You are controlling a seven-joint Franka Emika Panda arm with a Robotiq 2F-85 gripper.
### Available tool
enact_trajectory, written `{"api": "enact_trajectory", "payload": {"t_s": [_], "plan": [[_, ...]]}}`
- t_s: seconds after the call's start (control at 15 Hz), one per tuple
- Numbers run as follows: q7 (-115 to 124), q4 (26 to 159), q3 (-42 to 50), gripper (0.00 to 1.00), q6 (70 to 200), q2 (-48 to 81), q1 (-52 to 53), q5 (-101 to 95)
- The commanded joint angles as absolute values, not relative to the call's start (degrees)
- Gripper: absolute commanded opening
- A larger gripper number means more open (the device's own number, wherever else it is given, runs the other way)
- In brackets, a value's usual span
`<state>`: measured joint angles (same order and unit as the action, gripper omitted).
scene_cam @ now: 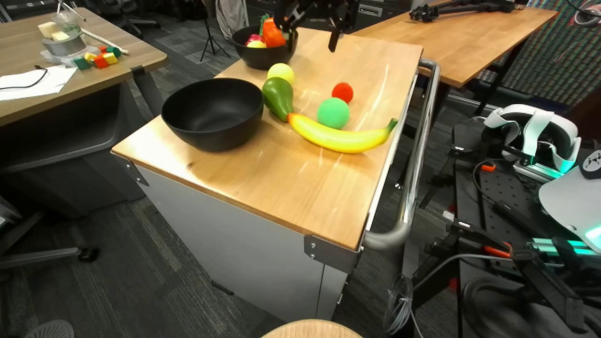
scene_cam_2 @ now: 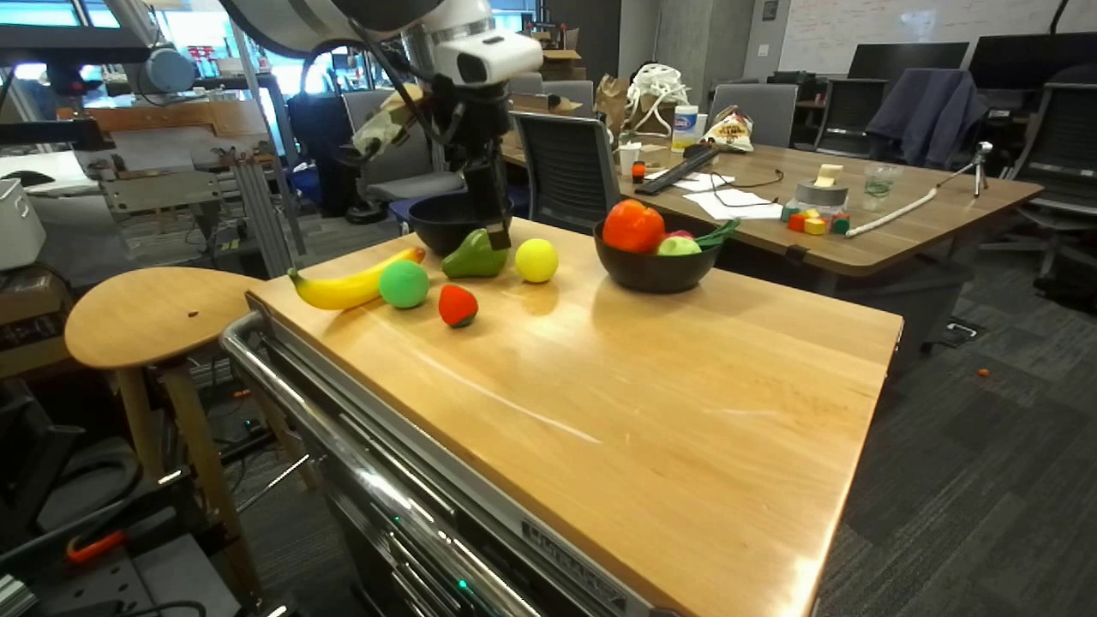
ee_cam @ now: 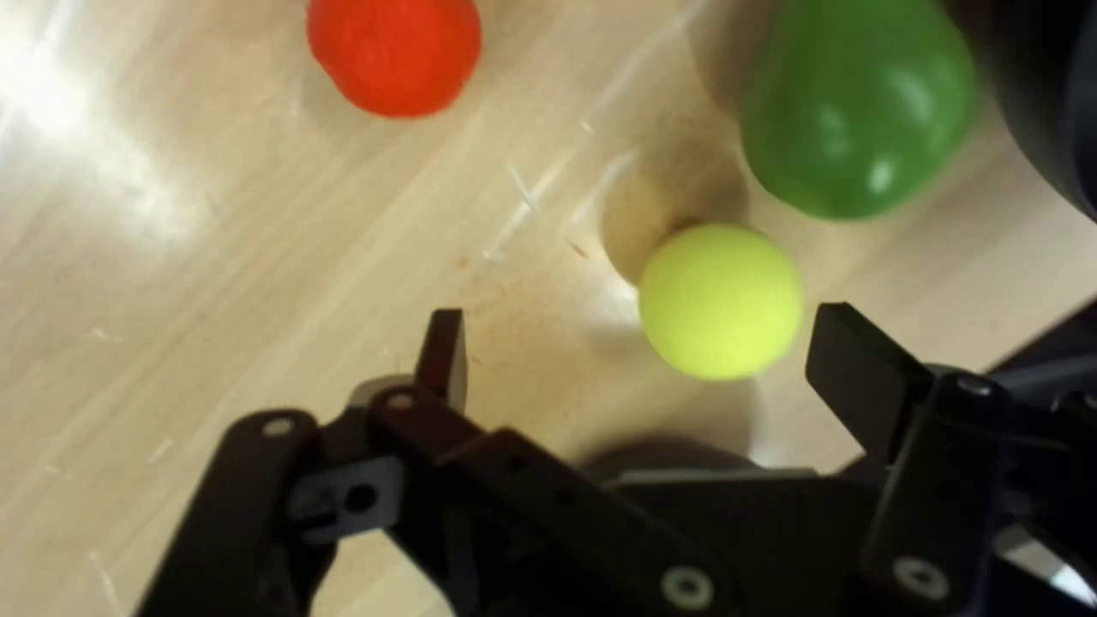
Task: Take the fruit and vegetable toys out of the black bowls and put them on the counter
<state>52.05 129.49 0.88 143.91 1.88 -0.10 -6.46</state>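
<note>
The wooden counter (scene_cam: 281,188) carries a yellow ball (scene_cam: 281,72), a green pear-shaped toy (scene_cam: 279,97), a banana (scene_cam: 342,139), a green ball (scene_cam: 333,113) and a red strawberry-like toy (scene_cam: 342,92). A black bowl (scene_cam: 202,136) beside the pear-shaped toy looks empty. Another black bowl (scene_cam_2: 656,272) holds a large orange-red toy (scene_cam_2: 633,226), a light green round toy (scene_cam_2: 680,246), a leafy green stem (scene_cam_2: 718,233) and a partly hidden purplish-red toy (scene_cam_2: 681,234). My gripper (ee_cam: 638,343) is open and empty above the counter; the yellow ball shows between its fingers in the wrist view, untouched.
A metal handle rail (scene_cam: 422,141) runs along one counter edge. A round wooden stool (scene_cam_2: 154,313) stands off one end. A desk (scene_cam_2: 926,214) with papers and small blocks stands beyond the bowls' side. The laden bowl sits close to the counter's edge.
</note>
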Motion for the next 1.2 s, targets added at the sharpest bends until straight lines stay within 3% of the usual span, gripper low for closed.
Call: {"api": "enact_trajectory", "payload": {"t_s": [0.0,0.47,1.13], "plan": [[51.44,128.39,1.15,1.0,144.56,1.11,-0.35,-4.19],[49.72,126.47,0.24,1.0,145.0,0.08,0.25,-1.98],[69.2,108.55,4.14,1.0,143.15,12.24,0.57,-10.57]]}}
